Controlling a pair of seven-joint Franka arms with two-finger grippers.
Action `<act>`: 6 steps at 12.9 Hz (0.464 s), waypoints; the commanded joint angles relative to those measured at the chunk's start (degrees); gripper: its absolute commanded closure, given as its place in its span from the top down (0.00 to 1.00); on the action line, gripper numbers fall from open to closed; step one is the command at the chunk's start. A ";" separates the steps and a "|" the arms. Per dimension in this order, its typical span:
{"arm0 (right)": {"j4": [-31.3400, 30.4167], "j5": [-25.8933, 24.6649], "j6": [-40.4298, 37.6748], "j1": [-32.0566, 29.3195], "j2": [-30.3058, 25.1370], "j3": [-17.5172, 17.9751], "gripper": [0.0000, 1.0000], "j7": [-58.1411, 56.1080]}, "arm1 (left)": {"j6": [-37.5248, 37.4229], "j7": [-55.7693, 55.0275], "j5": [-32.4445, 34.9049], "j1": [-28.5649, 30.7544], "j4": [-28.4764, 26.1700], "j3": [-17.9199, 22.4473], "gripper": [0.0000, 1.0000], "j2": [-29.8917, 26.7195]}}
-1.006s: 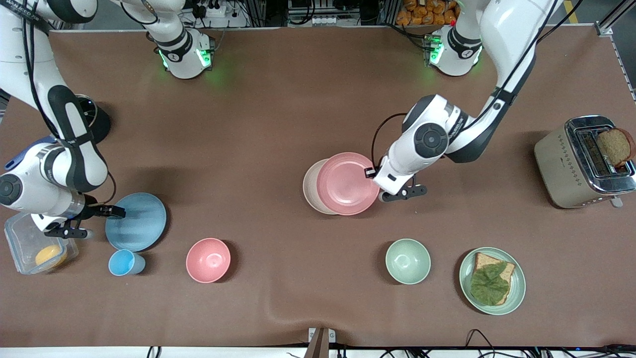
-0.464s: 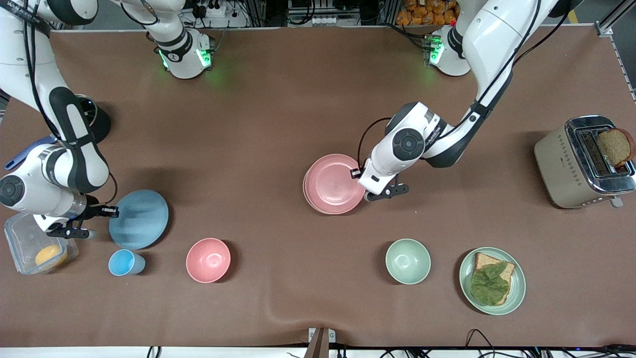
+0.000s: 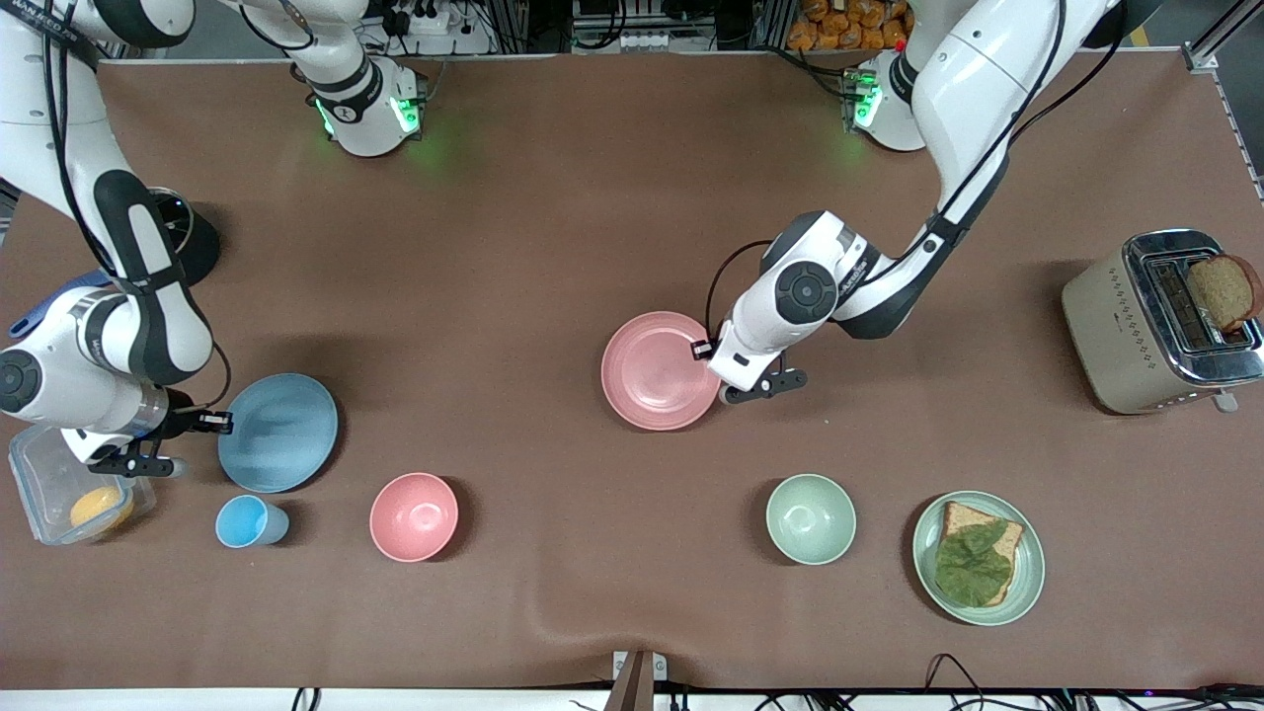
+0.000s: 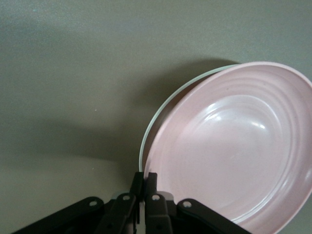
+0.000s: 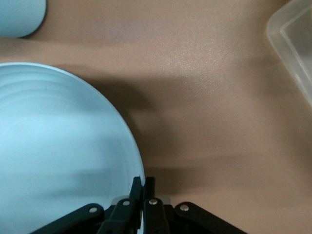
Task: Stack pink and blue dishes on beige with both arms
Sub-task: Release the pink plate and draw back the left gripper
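The pink plate (image 3: 657, 370) lies over the beige plate, which it hides in the front view. In the left wrist view only a thin pale rim of the beige plate (image 4: 152, 126) shows under the pink plate (image 4: 234, 156). My left gripper (image 3: 713, 367) (image 4: 145, 176) is shut on the pink plate's rim at the side toward the left arm's end. The blue plate (image 3: 279, 432) (image 5: 58, 146) is near the right arm's end, slightly raised with a shadow under its edge. My right gripper (image 3: 212, 423) (image 5: 143, 181) is shut on its rim.
A small blue cup (image 3: 247, 521) and a pink bowl (image 3: 414, 515) stand nearer the camera than the blue plate. A clear box (image 3: 49, 489) sits beside my right gripper. A green bowl (image 3: 811, 518), a green plate (image 3: 1027, 563) with bread, and a toaster (image 3: 1106, 336) are at the left arm's end.
The left gripper has carried the pink plate sideways until it covers the beige plate. The right gripper has shifted the blue plate slightly farther from the camera.
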 commanded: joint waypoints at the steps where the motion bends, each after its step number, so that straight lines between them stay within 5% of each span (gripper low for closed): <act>1: -0.27 0.11 -5.06 0.83 -3.90 0.62 0.00 -0.08 | 0.18 -1.89 2.17 -0.16 1.29 0.38 1.00 -0.20; 6: -0.27 0.20 -11.66 1.98 -9.09 2.10 0.00 0.27 | -4.29 1.61 2.70 10.89 1.29 0.38 1.00 -16.52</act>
